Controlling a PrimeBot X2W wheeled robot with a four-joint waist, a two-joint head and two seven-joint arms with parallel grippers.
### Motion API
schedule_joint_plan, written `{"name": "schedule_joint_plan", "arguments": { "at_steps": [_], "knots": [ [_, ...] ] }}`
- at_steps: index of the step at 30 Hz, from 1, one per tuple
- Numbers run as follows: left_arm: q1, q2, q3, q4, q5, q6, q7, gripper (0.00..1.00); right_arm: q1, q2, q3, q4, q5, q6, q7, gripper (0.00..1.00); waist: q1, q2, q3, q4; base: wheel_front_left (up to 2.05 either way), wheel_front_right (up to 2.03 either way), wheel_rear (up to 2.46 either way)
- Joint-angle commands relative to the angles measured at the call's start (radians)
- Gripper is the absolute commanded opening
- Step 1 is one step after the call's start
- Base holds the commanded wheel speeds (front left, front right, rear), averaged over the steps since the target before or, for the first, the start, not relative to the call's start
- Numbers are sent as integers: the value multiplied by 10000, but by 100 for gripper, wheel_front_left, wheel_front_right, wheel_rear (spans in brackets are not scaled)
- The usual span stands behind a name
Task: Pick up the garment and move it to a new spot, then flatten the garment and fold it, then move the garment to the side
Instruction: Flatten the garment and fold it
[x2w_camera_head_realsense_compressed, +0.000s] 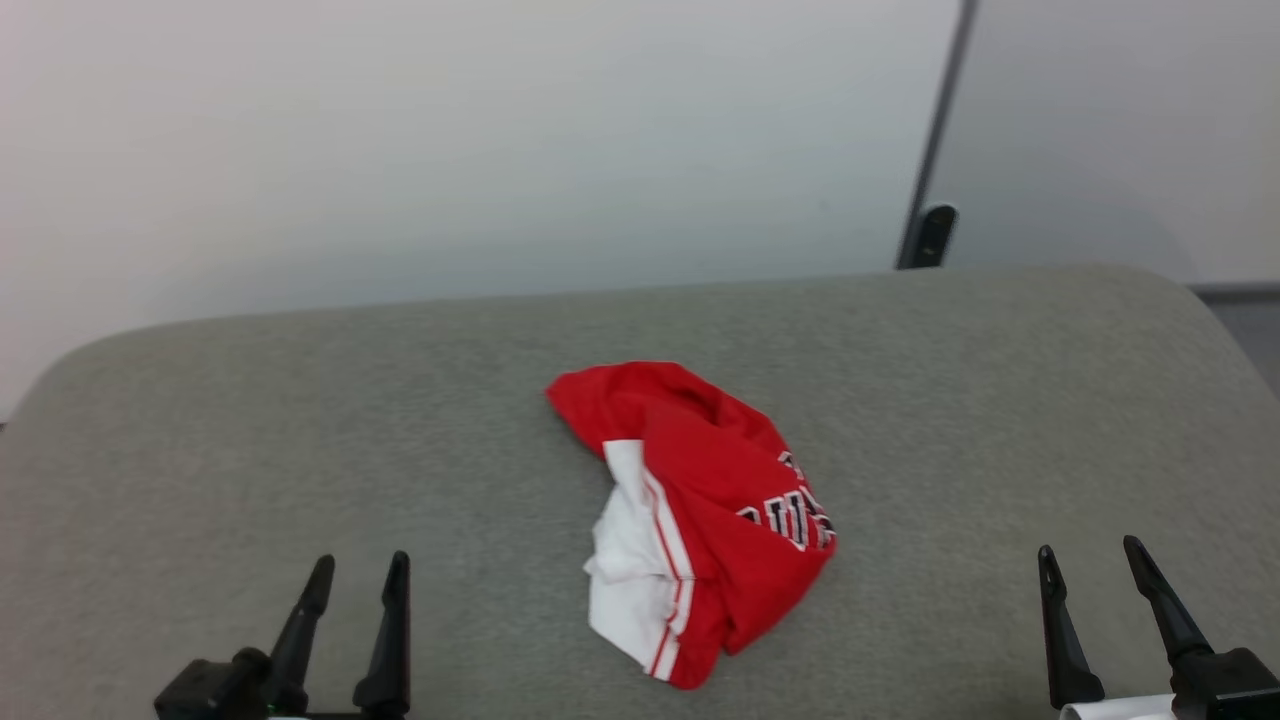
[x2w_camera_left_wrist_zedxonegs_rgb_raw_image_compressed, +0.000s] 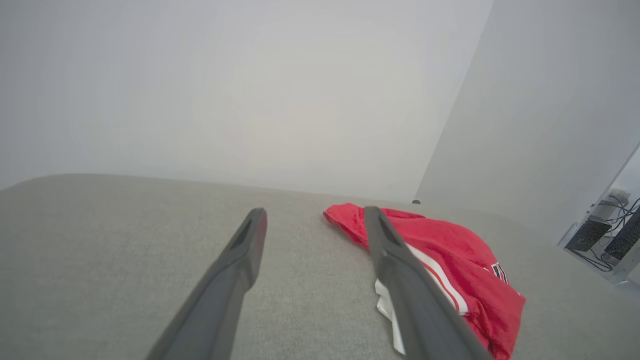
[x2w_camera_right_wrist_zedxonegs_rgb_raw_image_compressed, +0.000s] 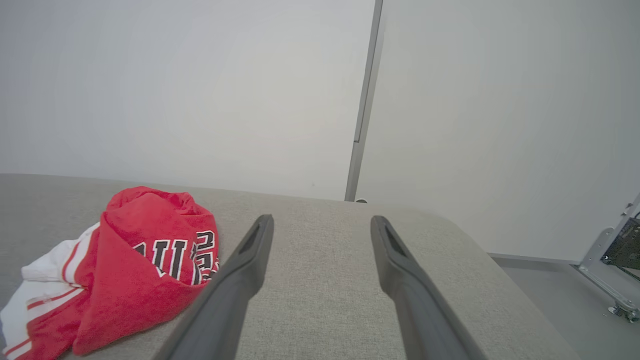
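Note:
The garment (x2w_camera_head_realsense_compressed: 705, 505) lies crumpled in the middle of the grey cushioned surface (x2w_camera_head_realsense_compressed: 300, 420), red with a white sleeve and striped trim toward the front and black lettering on its right side. My left gripper (x2w_camera_head_realsense_compressed: 358, 573) is at the lower left, open and empty, well left of the garment. My right gripper (x2w_camera_head_realsense_compressed: 1090, 558) is at the lower right, open and empty, well right of it. In the left wrist view the garment (x2w_camera_left_wrist_zedxonegs_rgb_raw_image_compressed: 450, 260) lies behind and right of the right finger of my left gripper (x2w_camera_left_wrist_zedxonegs_rgb_raw_image_compressed: 315, 217). In the right wrist view the garment (x2w_camera_right_wrist_zedxonegs_rgb_raw_image_compressed: 135, 265) lies left of my right gripper (x2w_camera_right_wrist_zedxonegs_rgb_raw_image_compressed: 322, 224).
A pale wall rises behind the surface, with a dark vertical strip (x2w_camera_head_realsense_compressed: 940, 130) at the back right. The surface has rounded corners and drops to the floor on the right (x2w_camera_right_wrist_zedxonegs_rgb_raw_image_compressed: 550, 295). Equipment with cables (x2w_camera_left_wrist_zedxonegs_rgb_raw_image_compressed: 607, 232) stands far right.

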Motion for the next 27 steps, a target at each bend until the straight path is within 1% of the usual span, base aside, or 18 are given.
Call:
{"name": "schedule_joint_plan", "arguments": {
  "at_steps": [1,5,6,9,11,16,19,20,21,22,23,24,25,27],
  "knots": [
    [-153,-49,-45,60,68,-27,-3,100,-17,20,-19,-53,40,-10,-9,100,0,0,373,-766,0,0,0],
    [-198,8,-132,197,113,-36,-3,100,-57,18,40,-68,108,-10,-9,100,0,0,494,-1020,0,0,0],
    [-257,95,-231,370,60,-38,0,100,-97,15,71,-56,162,-10,-9,100,0,0,550,-1123,0,0,0],
    [-539,306,-423,629,-94,-41,613,100,-155,17,118,35,209,-12,-9,100,0,0,616,-1189,0,0,0],
    [-753,426,-586,724,-326,-43,1557,100,-189,17,178,118,250,-10,-9,100,0,0,642,-1177,0,0,0],
    [-1641,982,-834,567,-1054,0,4627,100,-291,15,304,282,286,-10,-9,100,0,0,715,-1066,0,0,0],
    [-2272,1155,-916,499,-1653,104,6549,100,-441,15,378,374,303,-10,-9,100,0,0,797,-988,0,0,0],
    [-2500,1161,-902,488,-1877,244,7144,100,-505,15,411,388,307,-10,-9,100,0,0,843,-973,0,0,0],
    [-2500,1161,-902,488,-1877,244,7144,100,-505,15,411,388,307,-10,-9,100,0,0,843,-973,0,0,0],
    [-2738,1157,-905,479,-2058,368,7721,100,-546,14,426,413,325,-10,-9,100,0,0,900,-955,0,0,0],
    [-2992,1214,-1019,393,-2141,352,8207,100,-585,15,471,449,355,-10,-9,100,0,0,955,-954,0,0,0],
    [-3218,1232,-1064,382,-2269,427,8638,100,-656,17,519,474,375,-10,-9,100,0,0,1023,-964,0,0,0],
    [-3411,1313,-1126,377,-2264,490,8997,100,-736,15,582,488,395,-10,-9,100,0,0,1085,-998,0,0,0],
    [-3816,1429,-1355,422,-2182,474,9572,100,-867,17,691,538,462,-12,-9,100,0,0,1195,-1063,0,0,0]
  ]
}}
